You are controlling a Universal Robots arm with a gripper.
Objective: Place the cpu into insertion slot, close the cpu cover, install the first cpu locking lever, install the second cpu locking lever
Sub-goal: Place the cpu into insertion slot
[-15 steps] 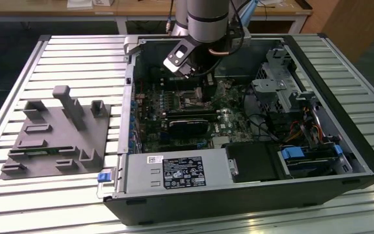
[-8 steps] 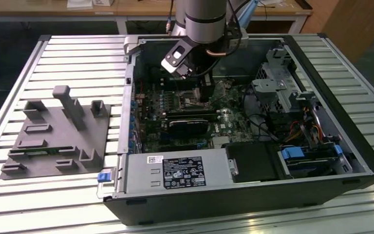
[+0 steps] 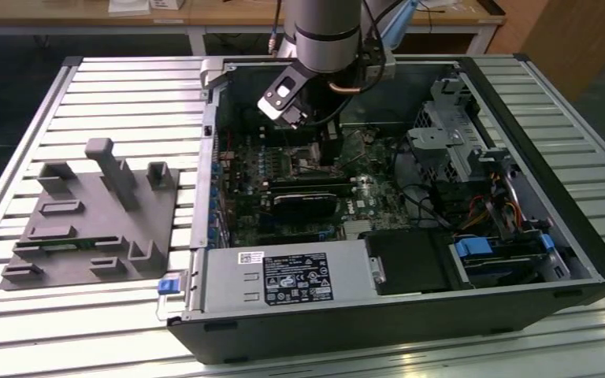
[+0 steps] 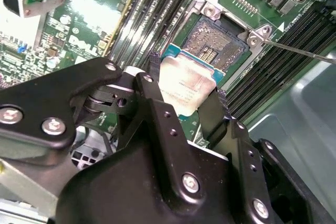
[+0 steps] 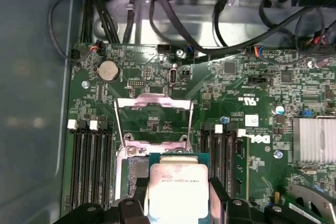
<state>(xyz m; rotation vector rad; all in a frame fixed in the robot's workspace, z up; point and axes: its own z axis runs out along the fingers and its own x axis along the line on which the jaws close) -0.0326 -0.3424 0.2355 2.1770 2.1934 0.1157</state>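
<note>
My gripper (image 4: 185, 95) is shut on the cpu (image 4: 186, 83), a flat square chip with a pale silvery top, pinched by its edges between two black fingers (image 4: 153, 85). The chip hangs over one side of the insertion slot (image 4: 219, 43), whose dark centre and silver rim lie partly uncovered beyond it. In the first wrist view the cpu (image 5: 177, 188) sits between the fingers at the gripper (image 5: 178, 200), with the slot (image 5: 137, 169) beside it. The cpu cover (image 5: 153, 103) stands swung open past the slot, and two thin locking levers (image 5: 118, 127) are raised. In the exterior view the gripper (image 3: 327, 148) is down inside the case.
Long black memory slots (image 5: 92, 169) flank the socket on both sides. A thin lever rod (image 4: 299, 51) juts past the socket corner. Black cables (image 5: 173, 24) run above the board. The open computer case (image 3: 554, 228) holds a graphics card (image 3: 308, 203) and a power supply (image 3: 281, 277). A grey fixture (image 3: 92, 216) lies outside on the exterior view's left.
</note>
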